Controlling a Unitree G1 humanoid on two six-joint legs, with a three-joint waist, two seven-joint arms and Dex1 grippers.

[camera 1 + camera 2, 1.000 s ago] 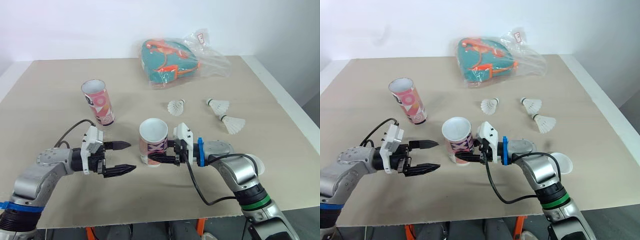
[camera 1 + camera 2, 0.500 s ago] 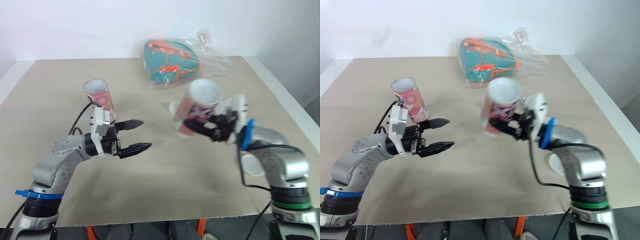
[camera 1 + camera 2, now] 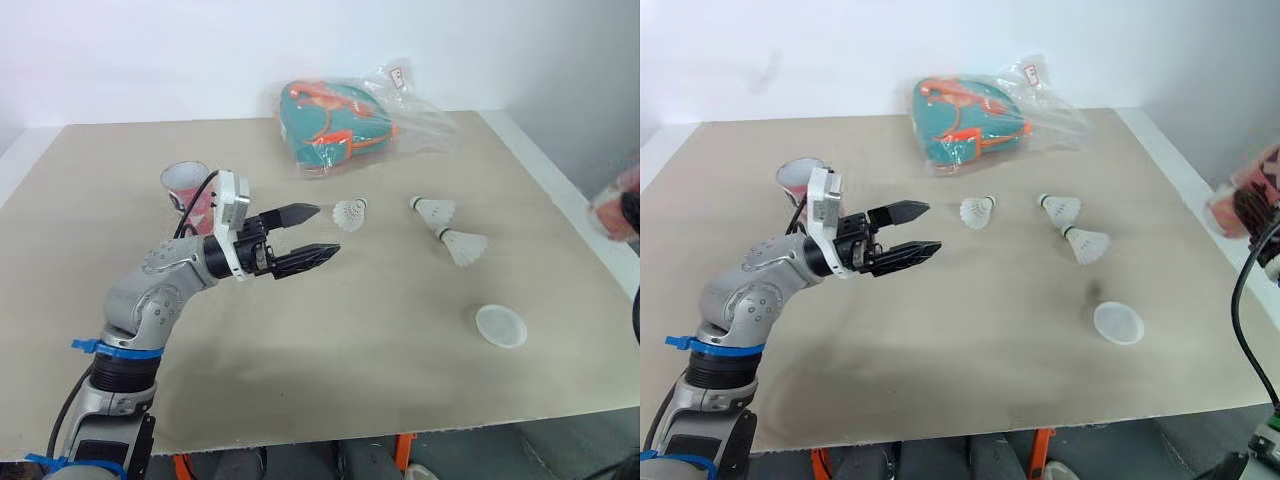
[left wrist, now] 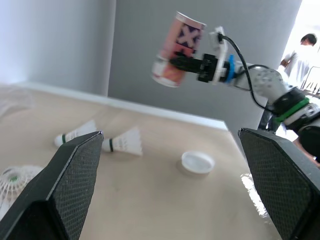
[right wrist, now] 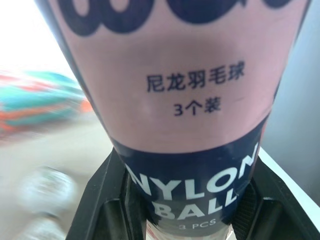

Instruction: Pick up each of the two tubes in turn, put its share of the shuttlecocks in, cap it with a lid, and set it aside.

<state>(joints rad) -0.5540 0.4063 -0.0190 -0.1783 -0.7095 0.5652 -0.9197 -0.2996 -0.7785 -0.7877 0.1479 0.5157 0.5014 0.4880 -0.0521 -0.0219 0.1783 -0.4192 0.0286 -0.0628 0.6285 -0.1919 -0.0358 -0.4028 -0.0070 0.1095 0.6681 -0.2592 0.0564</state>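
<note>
The pink-and-navy cardboard tube [image 4: 179,40] is clamped near its base in the right claw [image 4: 187,63], held clear of the tan tabletop [image 3: 350,350], capped and on its way to be set aside, while the left claw [image 3: 326,230] is spread wide just short of a white shuttlecock [image 3: 349,213], judged its next pickup.

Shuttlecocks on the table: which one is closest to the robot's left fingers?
The shuttlecock lying alone, just beyond the tips of the open left fingers. The other two shuttlecocks lie near each other, farther toward the robot's right.
</note>
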